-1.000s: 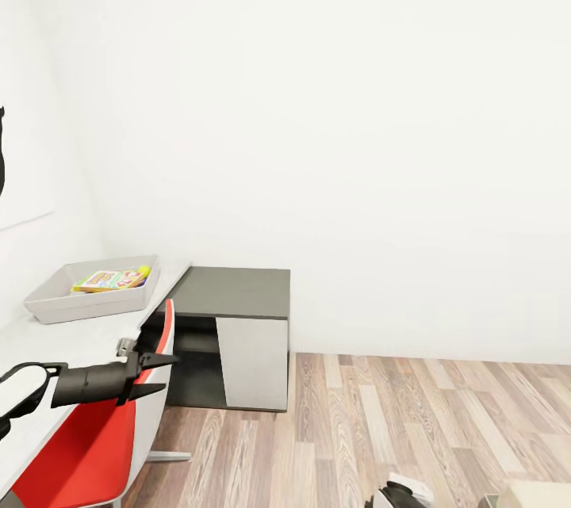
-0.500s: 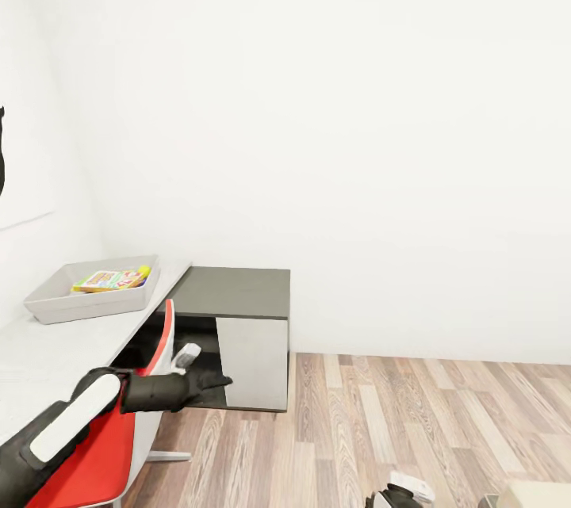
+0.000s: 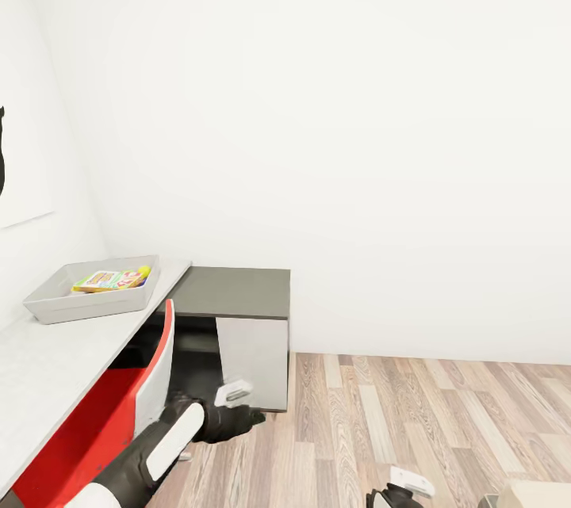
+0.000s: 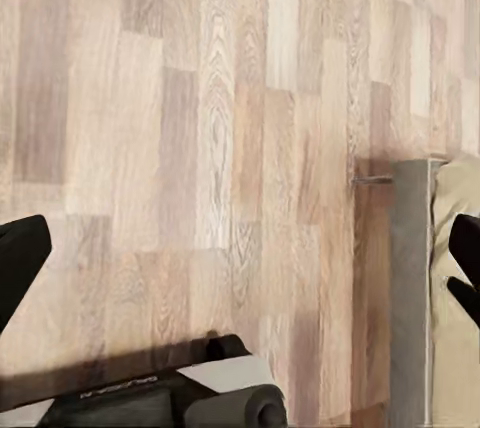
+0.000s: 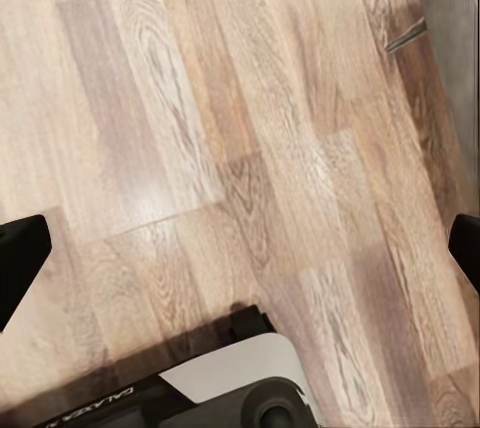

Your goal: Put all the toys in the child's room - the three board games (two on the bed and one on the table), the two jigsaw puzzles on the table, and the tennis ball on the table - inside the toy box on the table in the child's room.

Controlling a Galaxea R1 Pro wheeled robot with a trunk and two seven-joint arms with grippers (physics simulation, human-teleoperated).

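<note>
Room: a bare white wall (image 3: 357,135) stood ahead, with a wood floor (image 3: 412,429) running along its foot.
Table: a pale table (image 3: 55,357) ran along the robot's left side, against the side wall.
Toy box: a shallow grey toy box (image 3: 59,306) sat on the far end of the table, near the corner.
Toys: a colourful flat box (image 3: 107,280) lay inside the toy box, with a yellow-green tennis ball (image 3: 144,271) just beside it, also inside; which kind of game or puzzle the flat box was could not be told.
Cabinet: a low dark cabinet (image 3: 234,290) with a pale door stood beside the table's far end, against the wall.
Chair: a red chair (image 3: 103,421) with a white back edge stood tucked at the table, near the robot.
Left arm: the black and white left arm (image 3: 159,452) reached forward and low, past the chair, over the floor.
Left gripper: the left gripper (image 4: 245,258) pointed down at the floorboards, its two dark fingertips far apart at opposite edges of the wrist view, nothing between them.
Right gripper: the right gripper (image 5: 245,253) also faced bare floorboards, jaws wide and holding nothing.
Grey edge: a grey upright panel (image 4: 408,288) with something beige beside it showed near the left gripper; what it belonged to could not be told.
</note>
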